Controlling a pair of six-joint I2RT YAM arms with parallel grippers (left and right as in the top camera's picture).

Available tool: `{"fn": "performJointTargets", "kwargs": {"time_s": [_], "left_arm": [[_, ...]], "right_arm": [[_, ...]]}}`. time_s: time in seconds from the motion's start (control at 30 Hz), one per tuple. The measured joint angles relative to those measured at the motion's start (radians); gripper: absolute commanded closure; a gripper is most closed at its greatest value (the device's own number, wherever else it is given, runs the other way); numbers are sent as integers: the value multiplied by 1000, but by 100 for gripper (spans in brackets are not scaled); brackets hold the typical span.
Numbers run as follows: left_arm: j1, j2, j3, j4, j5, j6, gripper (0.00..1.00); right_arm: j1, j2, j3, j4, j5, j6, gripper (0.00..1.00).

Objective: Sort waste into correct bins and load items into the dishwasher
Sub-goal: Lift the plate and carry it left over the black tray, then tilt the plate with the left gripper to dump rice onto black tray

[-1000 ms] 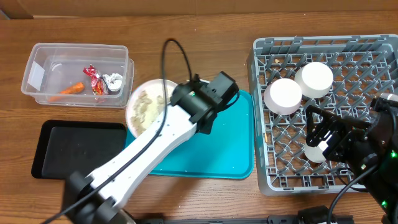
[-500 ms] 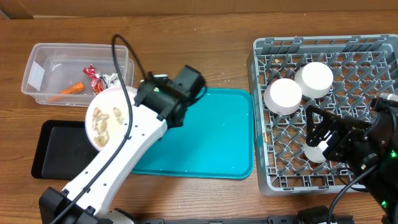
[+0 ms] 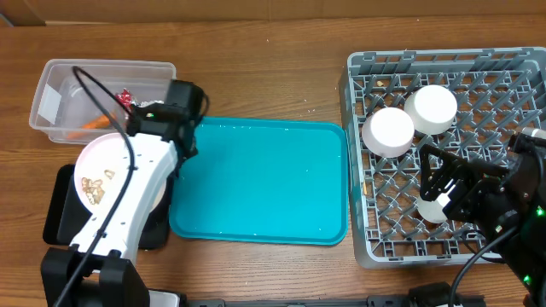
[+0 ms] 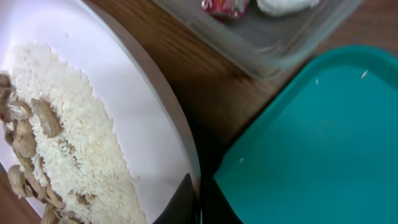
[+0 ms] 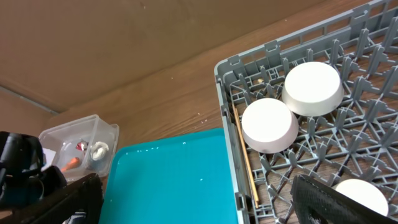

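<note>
My left gripper [image 3: 175, 136] is shut on the rim of the white plate [image 3: 107, 162] and holds it above the black tray [image 3: 60, 213]. In the left wrist view the jaws [image 4: 198, 199] pinch the plate [image 4: 130, 106], which carries rice and beige shell scraps [image 4: 56, 143]. The clear tub [image 3: 51, 102] holds the carrot piece [image 3: 90, 128], the red wrapper [image 4: 221, 6] and the tissue [image 4: 283, 5]. Two white bowls [image 3: 388, 132] [image 3: 431, 108] sit upside down in the grey dish rack [image 3: 444, 60]. The chopsticks [image 5: 245, 155] lie along its left wall. My right gripper [image 3: 444, 183] is open and empty over the rack.
The teal tray [image 3: 260, 183] lies between the black tray and the rack, with only a few crumbs on it. A small white round thing [image 3: 433, 210] sits in the rack by my right gripper's finger. Cables trail from the left arm over the tub.
My left arm has carried the plate leftward off the teal tray to above the black tray. The right arm has not moved.
</note>
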Motion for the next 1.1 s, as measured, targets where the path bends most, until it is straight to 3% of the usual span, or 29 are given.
{"fn": "performJointTargets", "kwargs": {"time_s": [0.3,0.53,0.87,1.1], "left_arm": [[95,0,-42,204,104,132,96],[110,-24,-44,247,152,214,96],[110,-170,-61,266,165,239,96],[110,-309,-225,378,169,227,96]], "right_arm": [[0,0,0,0,0,0,0],[0,0,0,0,0,0,0],[0,0,0,0,0,0,0],[0,0,0,0,0,0,0]]}}
